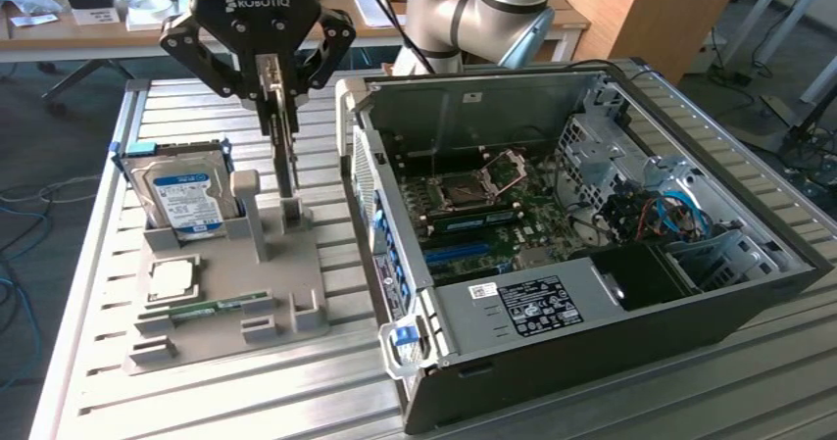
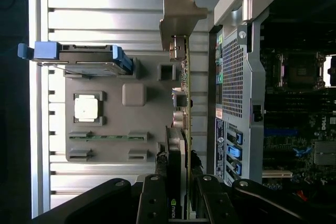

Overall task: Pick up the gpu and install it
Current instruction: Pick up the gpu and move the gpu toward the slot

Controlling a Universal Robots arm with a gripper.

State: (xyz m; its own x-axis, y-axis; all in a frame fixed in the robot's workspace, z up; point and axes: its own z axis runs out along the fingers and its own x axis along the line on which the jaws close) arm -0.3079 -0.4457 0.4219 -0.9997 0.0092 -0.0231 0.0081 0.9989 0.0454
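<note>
Twisting in the grasp is the chief hazard suggested by the exterior view. The gripper (image 1: 278, 97) is clamped on the upper end of the gpu (image 1: 282, 156), a long thin card standing on edge. Any sideways drag against the posts of the grey holder tray (image 1: 262, 264) could lever the card askew or tip the tray. Whether the card's lower end sits in its slot or just above it cannot be told. The arm hangs straight down over the tray, between the hard drive (image 1: 183, 197) and the open computer case (image 1: 732, 293).

Snagging is the hazard suggested by the wrist view. The gpu (image 2: 186, 93) runs edge-on, and its silver bracket (image 2: 178, 14) lies near the case's perforated rear wall (image 2: 236, 77), so a swing that way could catch it. The fingers (image 2: 152, 198) press on both faces of the card's cooler end, and the wrist appears to be aligned with the card's length.
</note>
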